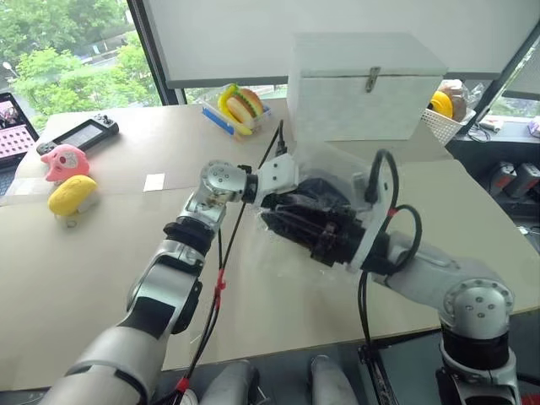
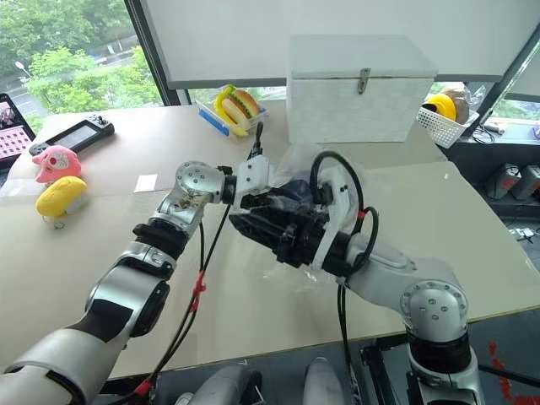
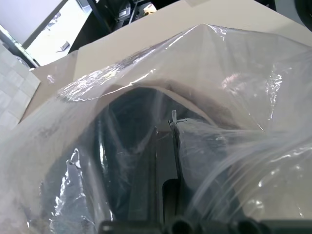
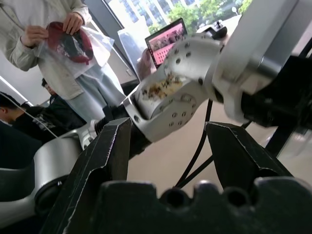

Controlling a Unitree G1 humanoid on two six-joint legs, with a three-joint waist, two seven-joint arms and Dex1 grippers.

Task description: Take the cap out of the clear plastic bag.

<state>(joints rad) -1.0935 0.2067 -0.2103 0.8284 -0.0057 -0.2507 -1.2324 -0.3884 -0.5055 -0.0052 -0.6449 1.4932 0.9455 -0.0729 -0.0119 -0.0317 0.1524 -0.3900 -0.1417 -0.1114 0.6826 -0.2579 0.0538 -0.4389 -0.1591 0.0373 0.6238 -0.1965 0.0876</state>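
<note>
Above the tabletop [image 1: 101, 245], our left fingers [image 3: 165, 161] are clamped on the bag [image 3: 146, 83] holding the dark cap [image 1: 325, 196]; our right fingers [image 4: 109, 151] stand apart, empty.

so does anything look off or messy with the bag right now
Nothing spilled or damaged. The clear plastic bag is crumpled and lifted off the table, bunched around the dark cap, with the left gripper shut on a fold of it. The right gripper is open, holding nothing.

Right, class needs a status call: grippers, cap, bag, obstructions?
Left gripper shut on the clear plastic bag. Right gripper open, holding nothing. Cap inside bag. Nothing obstructing.
</note>
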